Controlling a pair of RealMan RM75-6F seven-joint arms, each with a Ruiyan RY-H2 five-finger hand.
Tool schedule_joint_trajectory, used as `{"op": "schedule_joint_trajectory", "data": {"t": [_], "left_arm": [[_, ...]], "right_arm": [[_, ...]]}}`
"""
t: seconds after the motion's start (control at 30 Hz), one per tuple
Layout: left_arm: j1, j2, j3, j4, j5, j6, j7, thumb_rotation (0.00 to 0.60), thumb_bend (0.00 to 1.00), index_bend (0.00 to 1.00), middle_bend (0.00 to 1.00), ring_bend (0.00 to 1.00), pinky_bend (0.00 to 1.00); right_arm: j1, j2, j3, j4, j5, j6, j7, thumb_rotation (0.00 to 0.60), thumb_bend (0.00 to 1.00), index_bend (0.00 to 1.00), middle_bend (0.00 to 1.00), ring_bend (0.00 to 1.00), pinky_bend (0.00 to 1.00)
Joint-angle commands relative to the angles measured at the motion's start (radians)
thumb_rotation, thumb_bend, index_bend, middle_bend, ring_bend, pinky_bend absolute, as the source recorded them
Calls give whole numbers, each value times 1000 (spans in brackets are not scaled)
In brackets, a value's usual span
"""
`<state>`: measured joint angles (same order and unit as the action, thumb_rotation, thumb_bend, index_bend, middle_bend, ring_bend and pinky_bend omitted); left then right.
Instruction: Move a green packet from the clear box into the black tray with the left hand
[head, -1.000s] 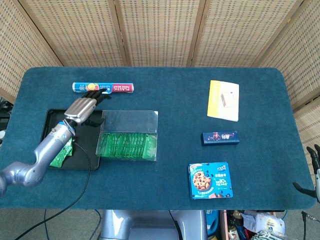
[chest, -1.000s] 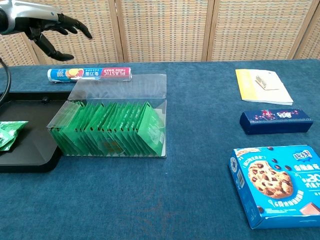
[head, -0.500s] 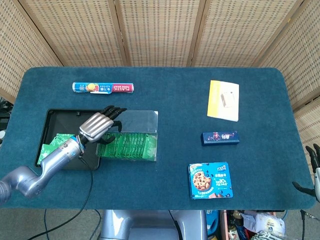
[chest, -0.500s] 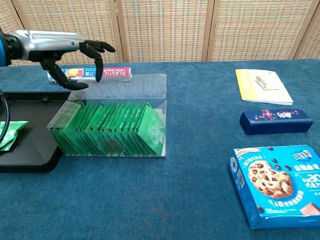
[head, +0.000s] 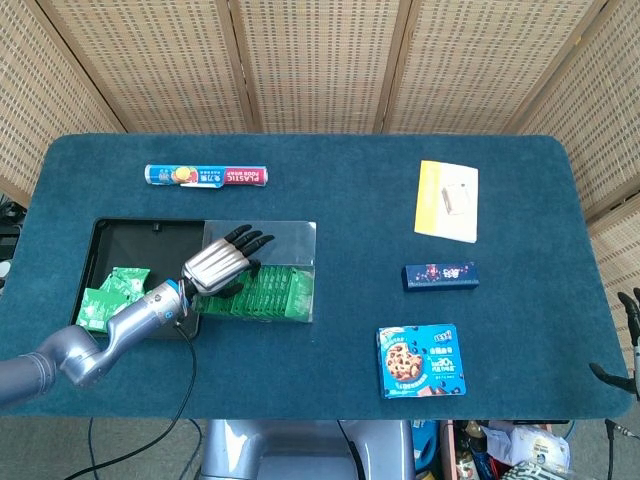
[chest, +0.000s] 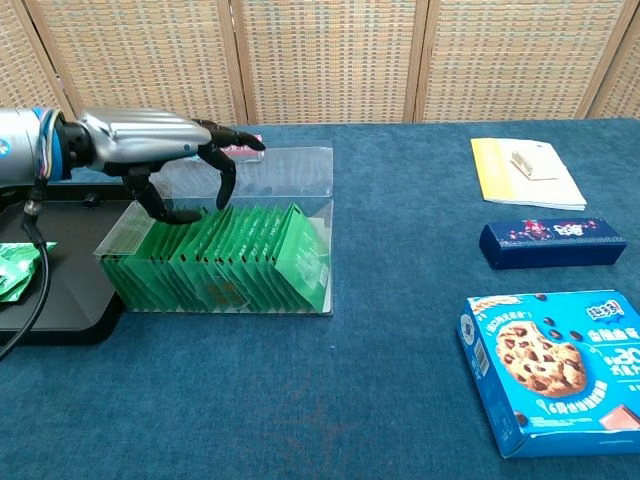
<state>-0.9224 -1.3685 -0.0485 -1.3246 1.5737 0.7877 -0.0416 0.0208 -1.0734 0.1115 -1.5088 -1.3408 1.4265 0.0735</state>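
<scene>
- Head view: my left hand is over the left part of the clear box, fingers spread and holding nothing, so it can come down on a packet from above.
- Green packets stand in a row inside the box, on their edges; I judge this leaves their top edges free for a pinch.
- Black tray lies touching the box on its left side, so the carry is short. Some loose green packets lie in it already.
- My right hand is at the frame's right edge, away from the work; I cannot tell how its fingers are.
- Chest view: my left hand hangs just above the packet row, thumb and fingers curved downward and apart, nothing pinched yet.
- Cookie box, dark blue box and yellow booklet sit well apart on the right, not in my way.
</scene>
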Motion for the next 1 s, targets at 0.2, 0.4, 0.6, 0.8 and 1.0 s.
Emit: {"op": "schedule_joint_trajectory", "data": {"t": [0.2,0.4,0.6,0.8,1.0], "left_arm": [[-2,-33,22,51,24,26,14,600,398,463,0,0,0],[-2,-52,21,73,31,50,14,600,397,463,0,0,0],[-6,-60,26,82,31,48,19,600,398,463,0,0,0],[-2,-63,30,92,24,50,21,600,398,463,0,0,0],[-3,-70,32,104,13,44,28,600,398,464,0,0,0]], "right_arm": [[-1,2,2,2,4,0,7,600,0,0,0,0,0],[0,2,2,4,5,-4,8,600,0,0,0,0,0],[0,2,3,4,6,-4,9,600,0,0,0,0,0],[-1,2,3,6,8,-5,10,600,0,0,0,0,0],[1,0,3,6,8,-8,6,600,0,0,0,0,0]]}}
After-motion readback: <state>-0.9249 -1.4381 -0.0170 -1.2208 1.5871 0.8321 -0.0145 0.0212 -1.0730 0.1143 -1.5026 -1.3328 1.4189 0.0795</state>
